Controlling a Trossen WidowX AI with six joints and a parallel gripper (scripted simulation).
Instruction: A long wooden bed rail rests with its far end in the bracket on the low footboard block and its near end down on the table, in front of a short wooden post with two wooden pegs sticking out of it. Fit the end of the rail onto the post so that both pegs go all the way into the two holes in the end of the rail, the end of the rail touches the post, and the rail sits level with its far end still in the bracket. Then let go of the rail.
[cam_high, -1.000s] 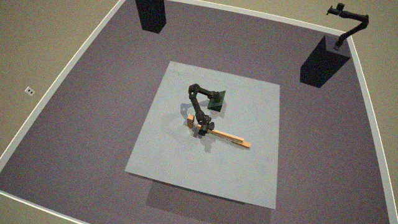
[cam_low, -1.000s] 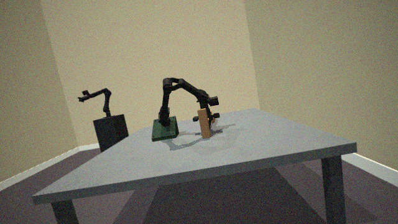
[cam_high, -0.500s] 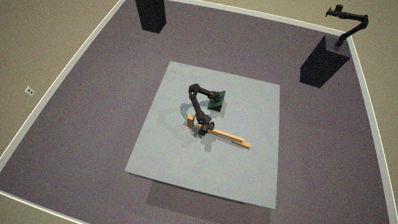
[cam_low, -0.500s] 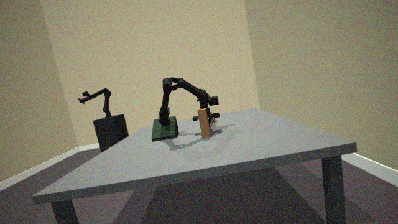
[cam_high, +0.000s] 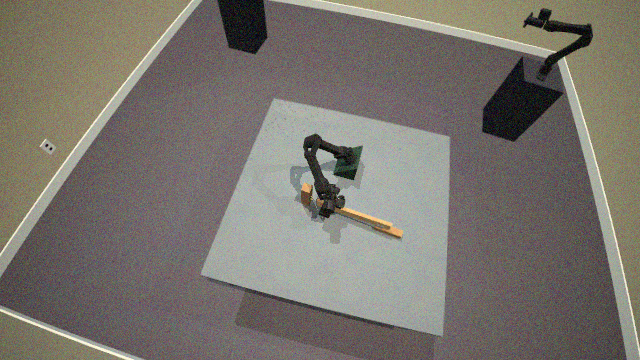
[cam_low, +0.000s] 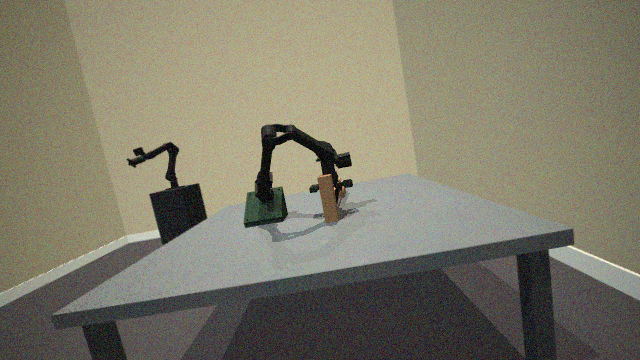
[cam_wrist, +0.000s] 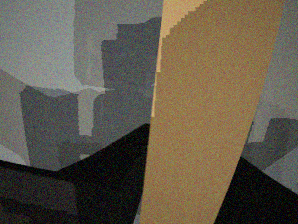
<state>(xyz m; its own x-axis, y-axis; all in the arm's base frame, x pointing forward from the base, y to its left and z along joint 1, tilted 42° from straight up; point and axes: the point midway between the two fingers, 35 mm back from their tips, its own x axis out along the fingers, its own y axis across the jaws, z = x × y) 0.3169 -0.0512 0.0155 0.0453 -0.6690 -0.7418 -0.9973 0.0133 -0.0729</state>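
The long wooden rail runs from under the gripper to the low footboard block, where its far end lies over the bracket. My gripper is shut on the rail close to its near end, with a dark finger on each side in the wrist view. The wooden post stands upright just beyond that near end. A small gap shows between post and rail in the top view. The pegs and holes are too small or hidden to make out. The exterior view shows the post hiding most of the rail.
The arm's green base plate sits on the grey table, beside the post and rail. A second arm stands on a black pedestal off the table. Another dark block stands on the floor.
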